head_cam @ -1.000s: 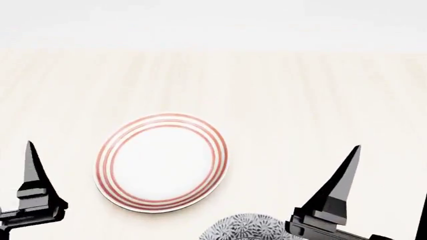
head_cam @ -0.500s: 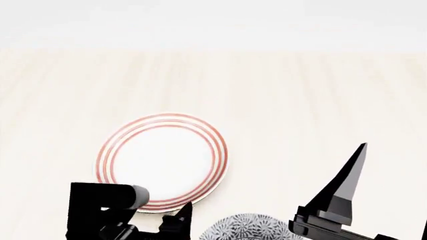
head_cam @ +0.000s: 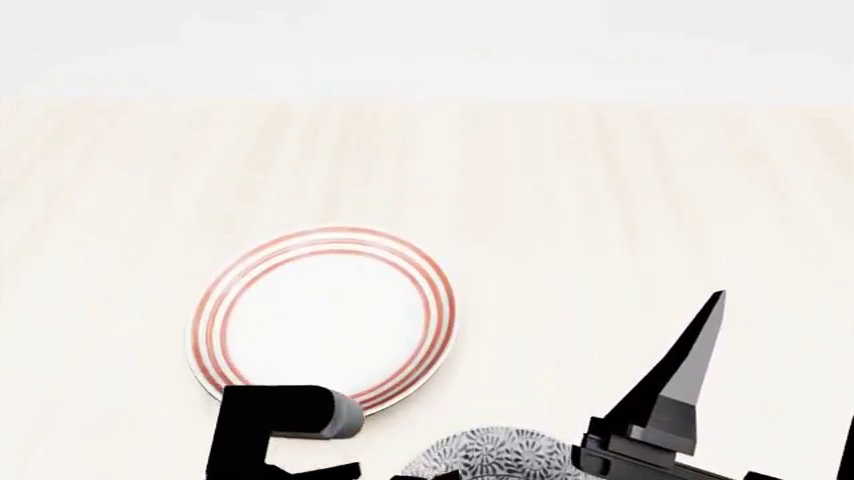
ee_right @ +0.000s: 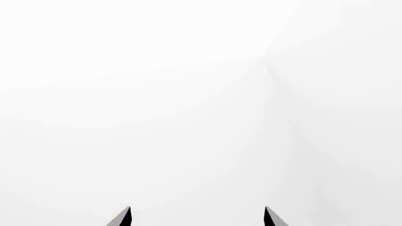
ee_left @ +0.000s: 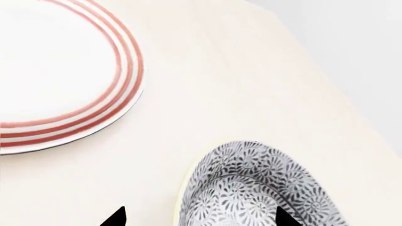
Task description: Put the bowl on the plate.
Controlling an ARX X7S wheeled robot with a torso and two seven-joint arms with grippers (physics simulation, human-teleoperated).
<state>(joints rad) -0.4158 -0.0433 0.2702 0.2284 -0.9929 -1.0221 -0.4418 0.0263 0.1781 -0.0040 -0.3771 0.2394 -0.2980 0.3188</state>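
The plate (head_cam: 323,318), white with red rings, lies flat on the pale wooden table. The bowl (head_cam: 501,455), patterned grey and white, sits just to its near right and is cut off by the bottom edge of the head view. In the left wrist view the plate (ee_left: 56,70) and the bowl (ee_left: 251,188) lie apart. My left gripper (ee_left: 201,219) is open and straddles the bowl's yellowish rim, one tip outside and one over the inside. My right gripper (ee_right: 197,217) is open and empty, pointing up beside the bowl, and one of its fingers (head_cam: 681,375) shows in the head view.
My left arm's black body (head_cam: 280,430) covers the plate's near edge in the head view. The light wood table (head_cam: 601,200) stretches back to a white wall. The right wrist view shows only blank white.
My left arm has swung in from the far left towards the bowl and now overlaps the plate's near edge. The right gripper has barely shifted. Plate and bowl have not moved.
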